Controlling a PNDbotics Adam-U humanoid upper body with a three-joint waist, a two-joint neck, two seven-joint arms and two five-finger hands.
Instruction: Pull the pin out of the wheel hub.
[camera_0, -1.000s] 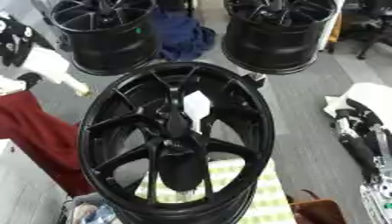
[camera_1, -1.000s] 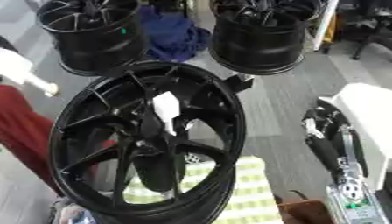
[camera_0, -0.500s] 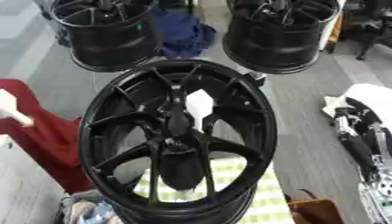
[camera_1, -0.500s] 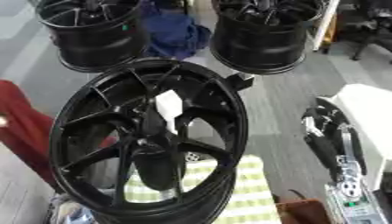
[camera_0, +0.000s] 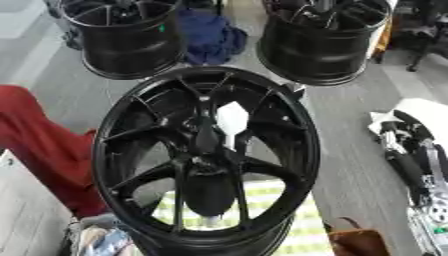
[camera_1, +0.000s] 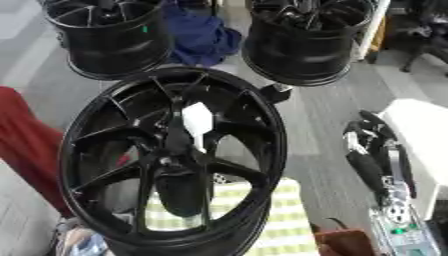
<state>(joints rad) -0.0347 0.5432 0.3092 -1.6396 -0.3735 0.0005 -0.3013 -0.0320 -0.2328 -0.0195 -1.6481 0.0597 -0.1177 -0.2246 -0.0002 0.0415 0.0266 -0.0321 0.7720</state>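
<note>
A large black wheel hub (camera_0: 304, 146) stands tilted in the middle, its spoked face towards me. A white pin-like piece (camera_0: 232, 119) sticks out near its centre, between the spokes. My right hand (camera_1: 374, 156) rests at the right side, well clear of the wheel, with its black fingers bent and holding nothing. My left hand shows in neither view.
Two more black wheels (camera_0: 127, 42) (camera_0: 322, 46) stand at the back with a blue cloth (camera_0: 213, 36) between them. Red fabric (camera_0: 39, 142) hangs at the left. A green-checked cloth (camera_0: 267, 200) lies under the wheel, with a brown bag (camera_0: 357, 243) at the lower right.
A white shape above the red fabric at the left edge has dropped out of view. The wheel, the white piece and my right hand have stayed where they were.
</note>
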